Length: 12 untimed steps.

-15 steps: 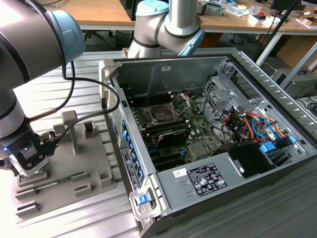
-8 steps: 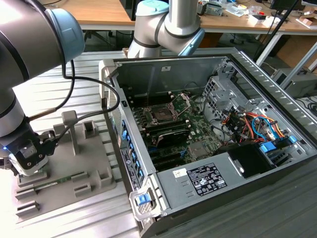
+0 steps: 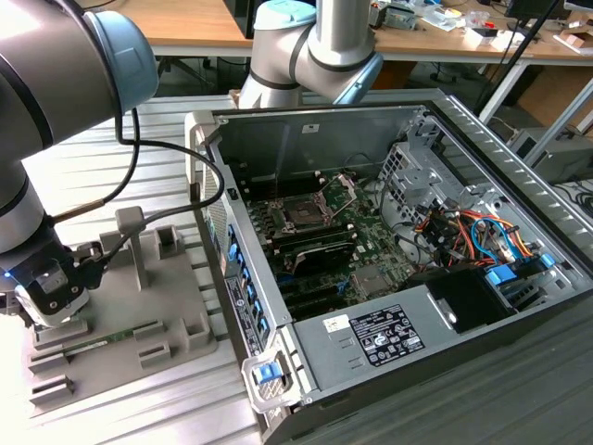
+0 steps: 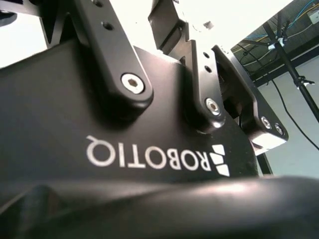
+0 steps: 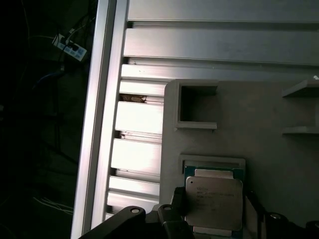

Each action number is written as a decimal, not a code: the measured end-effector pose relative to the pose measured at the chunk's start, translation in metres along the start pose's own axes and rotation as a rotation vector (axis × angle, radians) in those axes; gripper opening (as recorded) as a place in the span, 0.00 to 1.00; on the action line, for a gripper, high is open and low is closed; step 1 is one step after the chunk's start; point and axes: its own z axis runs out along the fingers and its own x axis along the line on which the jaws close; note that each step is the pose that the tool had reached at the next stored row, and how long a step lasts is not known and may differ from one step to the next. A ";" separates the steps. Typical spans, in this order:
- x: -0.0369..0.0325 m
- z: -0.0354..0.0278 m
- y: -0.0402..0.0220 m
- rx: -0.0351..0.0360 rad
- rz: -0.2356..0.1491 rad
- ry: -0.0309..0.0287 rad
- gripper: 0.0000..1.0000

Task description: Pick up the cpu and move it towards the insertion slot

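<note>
Counts: two arms, one gripper, one cpu, one gray fixture block, one green memory stick, one open computer case, one insertion slot. At the exterior view's left, one arm's thick gray link with a blue cap crosses the top corner. The wrist drops from it and the gripper points down onto the near left corner of the fixture block, which sits on the slatted aluminium table. The memory stick stands on its long edge in slots on the same block, just beside the gripper toward the exterior view's right. In the first wrist view the cpu lies flat in its shallow recess in the block, silvery top up, with a green edge showing around it. Two dark fingers stand one on each side of the chip: both are right at its edges, so the jaws are clamped on it. The chip is not lifted. In the second wrist view the gripper's black body and two linkage bars are seen close up. Toward the exterior view's right is the case with its side panel off; the insertion slot sits on the green board inside with its metal bracket hinged up, well apart from the cpu. One bundle of orange and blue cables lies further right in the case.
</note>
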 end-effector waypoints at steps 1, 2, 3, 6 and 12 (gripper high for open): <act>0.0000 -0.0004 0.0000 0.0001 0.000 0.0001 0.55; 0.0000 -0.0008 0.0000 0.0000 0.000 0.0000 0.55; 0.0000 -0.0012 0.0000 0.0000 0.000 -0.0001 0.55; 0.0000 -0.0024 0.0001 0.0000 0.000 -0.0001 0.55; 0.0000 -0.0058 0.0003 0.0000 0.000 -0.0001 0.55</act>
